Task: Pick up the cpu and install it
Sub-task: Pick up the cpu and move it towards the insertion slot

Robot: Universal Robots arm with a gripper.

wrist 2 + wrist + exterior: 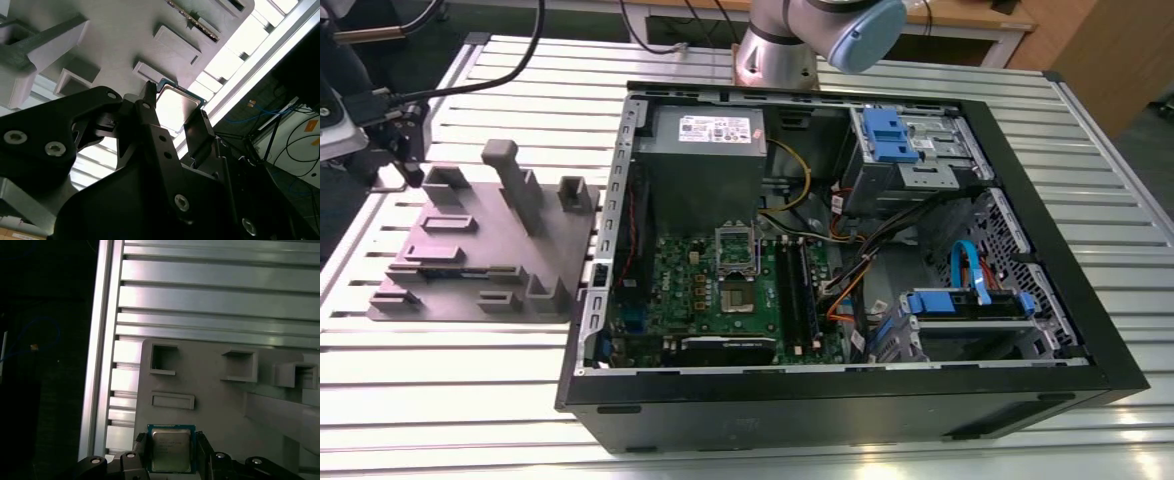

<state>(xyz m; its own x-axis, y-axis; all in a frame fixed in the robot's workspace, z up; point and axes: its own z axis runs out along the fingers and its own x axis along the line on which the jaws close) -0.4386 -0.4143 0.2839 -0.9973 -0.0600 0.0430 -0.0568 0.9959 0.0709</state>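
The cpu is a small square chip with a silvery top and a blue-green rim. My gripper is shut on it, one black finger on each side. In the second wrist view the cpu sits between the same fingers, just over the corner of the grey moulded plate. In the exterior view the gripper hangs at the far-left corner of the plate, well to the exterior view's left of the open computer case. The silver-framed socket lies on the green board.
The plate carries raised posts and recessed pockets. It rests on a slatted aluminium table, whose edge rail runs close by the gripper. Cables, blue drive brackets and a labelled grey box fill the case.
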